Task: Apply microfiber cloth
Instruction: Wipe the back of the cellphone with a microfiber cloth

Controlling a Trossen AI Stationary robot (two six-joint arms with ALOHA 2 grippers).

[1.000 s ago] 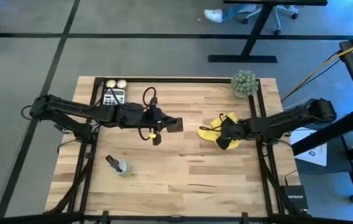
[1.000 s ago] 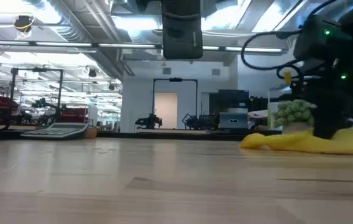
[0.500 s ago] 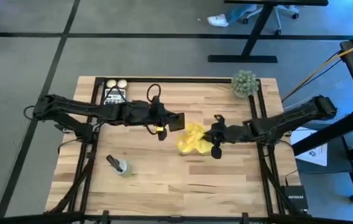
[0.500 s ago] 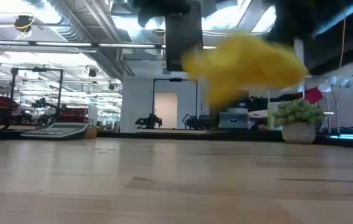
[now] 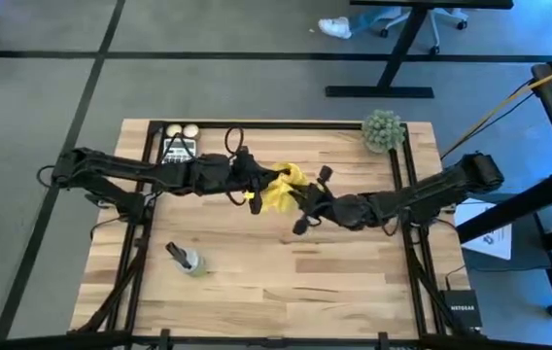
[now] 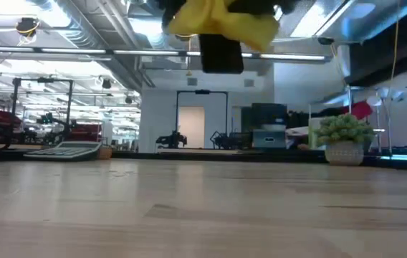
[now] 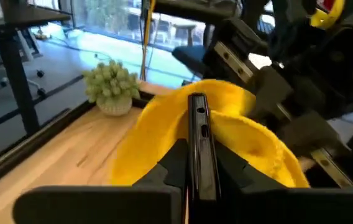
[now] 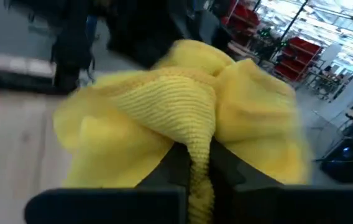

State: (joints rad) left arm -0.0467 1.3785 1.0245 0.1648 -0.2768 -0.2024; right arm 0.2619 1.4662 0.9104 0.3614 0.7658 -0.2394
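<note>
left gripper [image 5: 257, 188]: above the table's middle, nearer the far edge, jaws pinching a black smartphone [image 7: 199, 143] edge-on and upright, lifted off the wood
right gripper [image 5: 291, 199]: reaches in from the right edge, meets the left gripper mid-table, jaws pinching the microfiber cloth [image 5: 279, 188]
microfiber cloth: yellow, bunched, held in the air, pressed against the phone; in the left wrist view it wraps behind and beside the phone, in the right wrist view [image 8: 183, 118] it folds over the fingers
low view: cloth [image 6: 221, 18] and phone [image 6: 221, 51] hang high above the table top, phone just under the cloth
table [image 5: 286, 282]: light wood slats, black frame
calculator [image 5: 178, 151]: far left corner, two pale balls [image 5: 181, 130] just behind it
potted plant [image 5: 383, 129]: far right corner, green, round
small bottle [image 5: 186, 258]: standing nearer the front left, well apart from both grippers
</note>
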